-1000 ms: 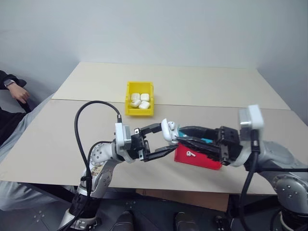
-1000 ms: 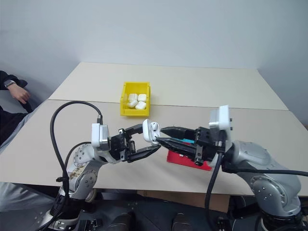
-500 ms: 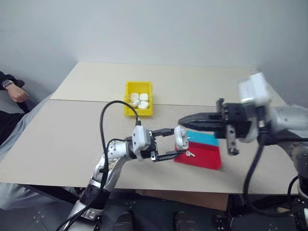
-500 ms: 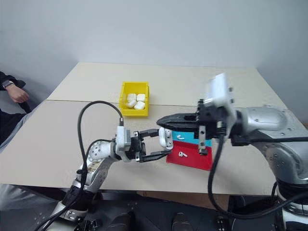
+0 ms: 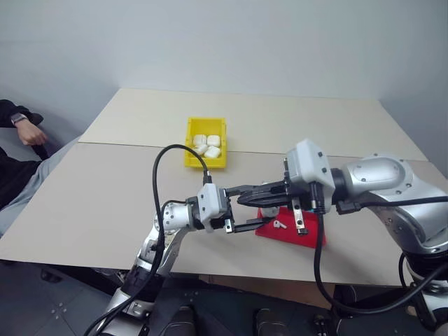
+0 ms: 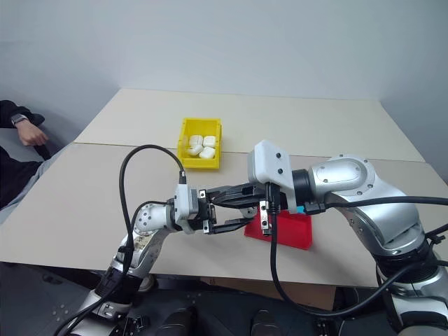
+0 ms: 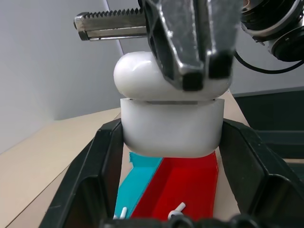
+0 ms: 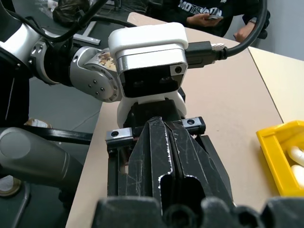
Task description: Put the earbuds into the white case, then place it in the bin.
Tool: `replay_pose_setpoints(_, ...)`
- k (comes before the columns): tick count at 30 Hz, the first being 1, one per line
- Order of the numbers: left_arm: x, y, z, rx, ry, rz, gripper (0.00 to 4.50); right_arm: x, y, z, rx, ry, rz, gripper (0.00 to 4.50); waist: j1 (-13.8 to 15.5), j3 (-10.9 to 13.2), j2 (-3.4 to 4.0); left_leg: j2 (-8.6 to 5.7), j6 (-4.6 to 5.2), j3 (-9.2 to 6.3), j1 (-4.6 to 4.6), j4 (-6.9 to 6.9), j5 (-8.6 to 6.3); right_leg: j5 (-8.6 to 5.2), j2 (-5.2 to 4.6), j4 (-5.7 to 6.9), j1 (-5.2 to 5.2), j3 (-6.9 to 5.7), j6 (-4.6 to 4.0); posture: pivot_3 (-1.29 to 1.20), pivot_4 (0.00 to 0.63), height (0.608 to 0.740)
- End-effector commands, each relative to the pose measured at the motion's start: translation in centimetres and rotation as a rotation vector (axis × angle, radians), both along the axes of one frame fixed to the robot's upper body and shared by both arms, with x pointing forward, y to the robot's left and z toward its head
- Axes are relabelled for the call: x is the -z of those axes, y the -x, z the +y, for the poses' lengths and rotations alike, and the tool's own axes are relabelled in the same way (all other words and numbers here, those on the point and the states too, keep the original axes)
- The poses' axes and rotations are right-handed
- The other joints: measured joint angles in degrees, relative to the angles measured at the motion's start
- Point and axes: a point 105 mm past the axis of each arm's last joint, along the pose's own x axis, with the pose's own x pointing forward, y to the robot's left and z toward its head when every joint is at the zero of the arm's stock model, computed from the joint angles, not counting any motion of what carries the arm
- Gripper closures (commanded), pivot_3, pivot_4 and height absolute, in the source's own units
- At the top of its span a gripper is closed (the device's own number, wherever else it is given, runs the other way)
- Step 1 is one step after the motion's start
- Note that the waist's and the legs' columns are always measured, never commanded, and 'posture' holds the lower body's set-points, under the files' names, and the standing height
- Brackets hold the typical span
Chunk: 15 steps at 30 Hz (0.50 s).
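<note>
The white case [image 7: 171, 135] stands upright with its lid up, and my left gripper [image 7: 172, 128] is shut on its sides. My right gripper [image 5: 243, 200] is shut, and its joined fingertips [image 7: 190, 71] rest against the lid of the case from above. The two grippers meet over the table's near middle, just left of the red and blue tray [image 5: 308, 234]. One of the earbuds [image 5: 280, 225] lies on the tray's red part, and another earbud [image 7: 122, 212] lies on the blue part. The yellow bin [image 5: 189, 143] sits farther back with several white cases inside.
The beige table [image 5: 105, 189] stretches wide on both sides, with a seam running across it at the bin. A seated person's hand [image 5: 31, 133] shows at the far left edge. Black cables loop above my left arm [image 5: 164, 164].
My right gripper pulled back from the case, closed, then swung in again so its tips are on the lid. My left gripper moved the case slightly right and down.
</note>
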Motion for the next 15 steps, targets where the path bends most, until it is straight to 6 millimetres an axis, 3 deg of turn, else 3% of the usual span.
replay_pose_setpoints(1,-2.2,0.7,0.6,-0.002,0.080,-0.065,1.75,-0.7,-0.6,-1.2,0.035,0.014,-0.052,4.47,0.1,0.0,0.00,0.00,0.00,0.00,0.00,0.00,0.00,0.00,0.00,0.00,0.00,0.00,0.00,0.00,0.150,0.740)
replay_pose_setpoints(7,-2.3,0.4,1.5,-0.030,0.090,-0.076,1.75,-1.6,-0.9,-2.5,0.049,-0.035,-0.047,4.47,0.1,0.0,0.00,0.00,0.00,0.00,0.00,-0.02,0.00,0.00,0.00,0.00,0.00,0.00,0.00,0.00,0.150,0.740)
replay_pose_setpoints(12,-2.5,-0.9,1.9,-0.082,0.096,-0.073,1.75,-5.3,-1.1,-2.6,0.053,-0.263,-0.067,4.47,0.0,0.0,0.00,0.00,0.02,-0.01,0.02,-0.01,0.01,0.03,0.01,0.04,0.01,0.00,0.04,0.00,0.150,0.740)
replay_pose_setpoints(15,-3.2,-5.6,2.0,-0.382,0.099,-0.053,1.75,-6.5,-2.0,-3.9,0.148,-0.344,-0.090,4.47,0.4,0.0,0.00,0.00,0.02,-0.03,0.07,0.03,0.01,0.04,0.02,0.04,0.09,0.00,0.06,0.00,0.150,0.740)
